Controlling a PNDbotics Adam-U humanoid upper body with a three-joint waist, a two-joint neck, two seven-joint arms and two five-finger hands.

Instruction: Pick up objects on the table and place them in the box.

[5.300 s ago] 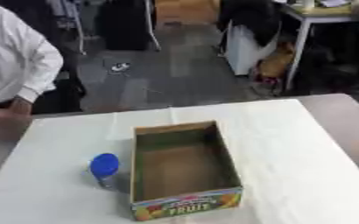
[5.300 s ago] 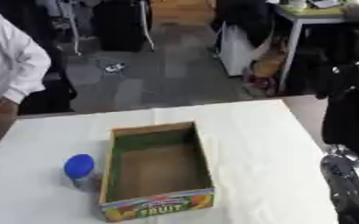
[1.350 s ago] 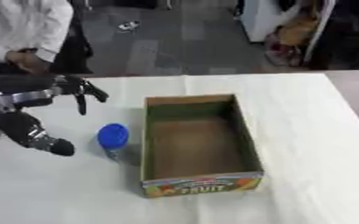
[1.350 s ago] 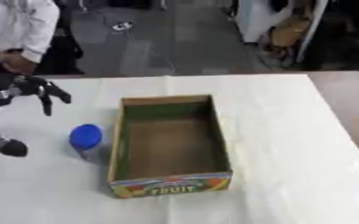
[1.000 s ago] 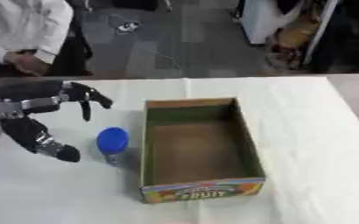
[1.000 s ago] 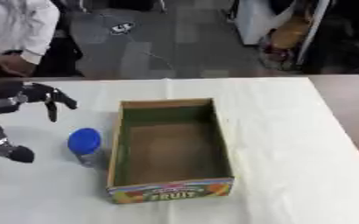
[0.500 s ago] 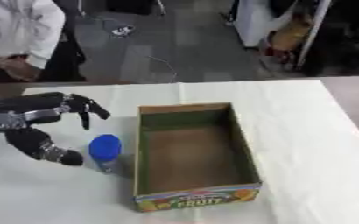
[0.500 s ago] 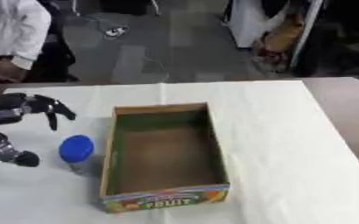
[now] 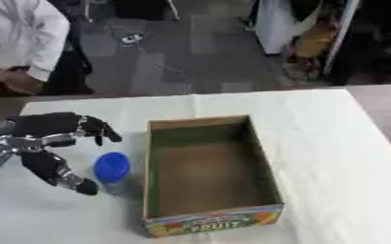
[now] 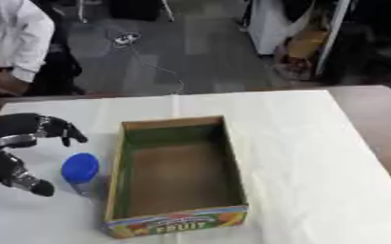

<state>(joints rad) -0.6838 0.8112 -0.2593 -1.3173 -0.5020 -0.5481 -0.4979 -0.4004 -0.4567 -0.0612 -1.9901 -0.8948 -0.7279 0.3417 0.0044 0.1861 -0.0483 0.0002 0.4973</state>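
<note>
My left robot hand: my left robot hand (image 9: pixel 45 143) is at the left side of the bench (image 9: pixel 341 157), black and silver. Its fingers (image 9: pixel 98 132) and thumb (image 9: pixel 69 178) are spread wide and hold nothing.
Blue-lid jar: the jar with the blue lid (image 9: pixel 112 167) stands up on the bench, just beside the box's left wall. It sits in the gap between my fingers above and my thumb below. I cannot tell if I touch it.
Box: the cardboard box (image 9: pixel 205 177) sits in the middle of the bench, open on top. I see only its brown floor inside. Its near wall says FRUIT.
Open room: there is bare white bench to the right of the box, out to the right edge. The strip to the left of the box is thin.
My right robot hand: I cannot see it.
Change: half a second ago my left robot hand was a bit further from the jar. Now it is closer around it. The jar is beside the box as before.
</note>
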